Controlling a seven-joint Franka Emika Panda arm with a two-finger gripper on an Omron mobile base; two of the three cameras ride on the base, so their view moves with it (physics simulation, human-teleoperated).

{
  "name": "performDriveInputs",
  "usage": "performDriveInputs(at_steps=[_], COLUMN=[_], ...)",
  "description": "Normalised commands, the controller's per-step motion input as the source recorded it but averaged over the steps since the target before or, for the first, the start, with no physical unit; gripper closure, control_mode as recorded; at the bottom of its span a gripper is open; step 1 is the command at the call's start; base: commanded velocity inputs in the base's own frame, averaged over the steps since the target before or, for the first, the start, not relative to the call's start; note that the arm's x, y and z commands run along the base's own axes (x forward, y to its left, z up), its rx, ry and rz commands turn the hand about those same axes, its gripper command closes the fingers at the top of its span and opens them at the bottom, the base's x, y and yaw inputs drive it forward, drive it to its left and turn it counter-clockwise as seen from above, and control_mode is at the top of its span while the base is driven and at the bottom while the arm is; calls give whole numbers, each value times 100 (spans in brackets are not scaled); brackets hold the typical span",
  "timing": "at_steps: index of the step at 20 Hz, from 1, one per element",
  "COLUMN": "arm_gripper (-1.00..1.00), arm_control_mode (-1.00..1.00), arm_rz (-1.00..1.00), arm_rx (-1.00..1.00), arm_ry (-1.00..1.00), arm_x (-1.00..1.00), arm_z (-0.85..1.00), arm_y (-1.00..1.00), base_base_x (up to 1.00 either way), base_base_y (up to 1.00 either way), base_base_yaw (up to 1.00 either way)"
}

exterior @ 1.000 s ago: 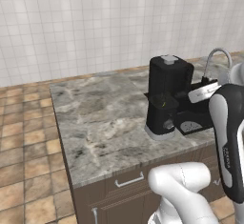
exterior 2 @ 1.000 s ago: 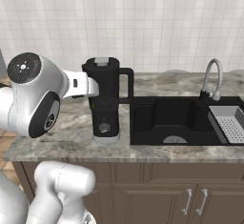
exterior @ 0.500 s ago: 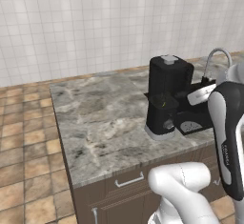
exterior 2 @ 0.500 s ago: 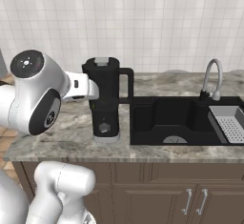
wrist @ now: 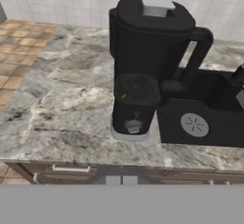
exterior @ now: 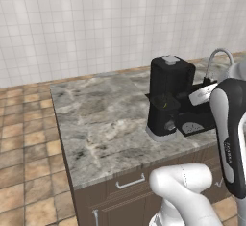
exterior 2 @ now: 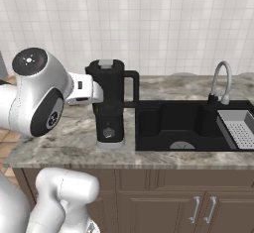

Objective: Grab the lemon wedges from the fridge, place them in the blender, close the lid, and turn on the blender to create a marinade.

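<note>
Left base view. Grey-veined marble table (exterior: 105, 119) runs from lower left to upper right of the frame, brown wood cabinets below it, white tiled wall behind. The black boxy blender with dark-tinted jar and side handle (exterior: 168, 97) stands right of centre on the table, its light grey foot on the stone. The flat black rounded-square lid with a small light grey square cap (exterior: 171, 62) sits on top of the jar, closed. A faint yellow-green speck shows through the lower part of the jar; too small to say it is the lemon wedges. The robot's white arm with dark joints (exterior: 230, 133) rises at the right edge, its forearm reaching toward the blender's right side.

Right base view. Blender left of centre, handle pointing right toward the black recessed sink (exterior 2: 183, 128). Curved chrome tap (exterior 2: 221, 81) at the sink's back, grey perforated drainer basket (exterior 2: 240, 130) at the far right. The arm's big white elbow fills the left of the frame; its wrist ends just beside the blender jar's left face. The pincer itself is hidden behind the wrist here.

Hand view. Blender at centre, seen from above and in front, lid on, round knob on the base facing the camera. Pincer tips barely show at the bottom edge; they are clenched together on nothing.
</note>
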Motion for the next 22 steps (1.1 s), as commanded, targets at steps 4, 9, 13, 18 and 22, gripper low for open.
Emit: performDriveInputs(at_steps=[4,9,13,18,22], arm_gripper=[100,100,100,100,100], arm_control_mode=[-100,-100,-100,-100,-100], arm_rz=[0,0,0,0,0], arm_rx=[0,0,0,0,5], arm_ry=[0,0,0,-3,-17], arm_x=[0,0,0,-1,-15], arm_z=[-20,-44,-54,-56,-41], arm_y=[0,0,0,-12,-27], base_base_x=[0,0,0,0,0], base_base_y=[0,0,0,0,0], base_base_yaw=[0,0,0,0,0])
